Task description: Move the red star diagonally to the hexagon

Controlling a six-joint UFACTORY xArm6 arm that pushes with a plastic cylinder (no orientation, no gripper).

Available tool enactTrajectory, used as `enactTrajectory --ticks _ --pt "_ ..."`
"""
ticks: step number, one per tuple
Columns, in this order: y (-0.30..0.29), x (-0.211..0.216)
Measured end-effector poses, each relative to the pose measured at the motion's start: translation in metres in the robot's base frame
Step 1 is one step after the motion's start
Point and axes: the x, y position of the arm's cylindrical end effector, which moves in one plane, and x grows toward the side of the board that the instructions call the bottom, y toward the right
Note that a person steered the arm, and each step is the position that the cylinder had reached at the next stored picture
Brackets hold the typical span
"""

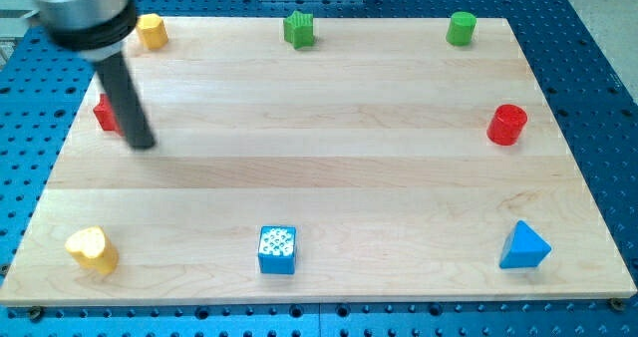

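A red star block [105, 112] lies at the board's left edge, partly hidden behind my rod. My tip [143, 144] rests on the board just to the right of and below the red star, close to it or touching it. A yellow hexagon block [152, 31] sits at the top left corner, above the red star.
A green star [299, 28] is at top middle, a green cylinder [461, 28] at top right, a red cylinder [507, 125] at the right edge. A blue triangle [524, 247], a blue cube [277, 250] and a yellow heart [92, 250] lie along the bottom.
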Motion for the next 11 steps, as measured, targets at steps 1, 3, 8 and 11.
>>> enactTrajectory --ticks 1,3,8,11 --pt "-0.040 -0.013" --pt "0.069 -0.101" --pt "-0.010 -0.047" --pt "0.018 -0.126"
